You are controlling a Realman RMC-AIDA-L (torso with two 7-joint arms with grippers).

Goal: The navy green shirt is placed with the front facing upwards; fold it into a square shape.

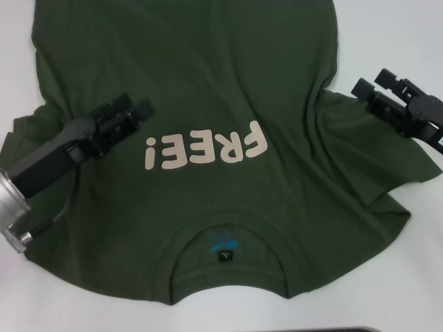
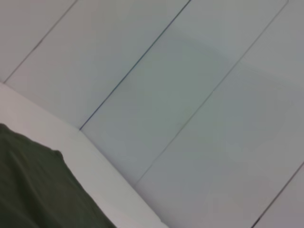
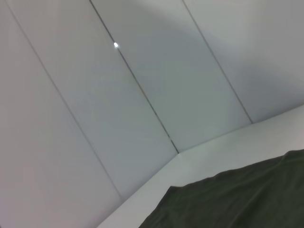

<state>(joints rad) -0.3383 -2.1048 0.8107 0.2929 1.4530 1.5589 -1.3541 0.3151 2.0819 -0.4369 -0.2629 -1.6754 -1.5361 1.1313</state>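
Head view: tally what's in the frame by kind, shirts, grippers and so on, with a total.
Shirts: 1, the navy green shirt, front up on the white table
Grippers: 2, left gripper over the shirt, right gripper at its sleeve edge
Tables: 1
Total: 4

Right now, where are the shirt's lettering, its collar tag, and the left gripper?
FREE! lettering (image 1: 206, 149): head view, on the middle letters.
collar tag (image 1: 225, 257): head view, on the small black tag inside the neck.
left gripper (image 1: 138, 109): head view, at its fingertips over the navy green shirt (image 1: 208, 69).
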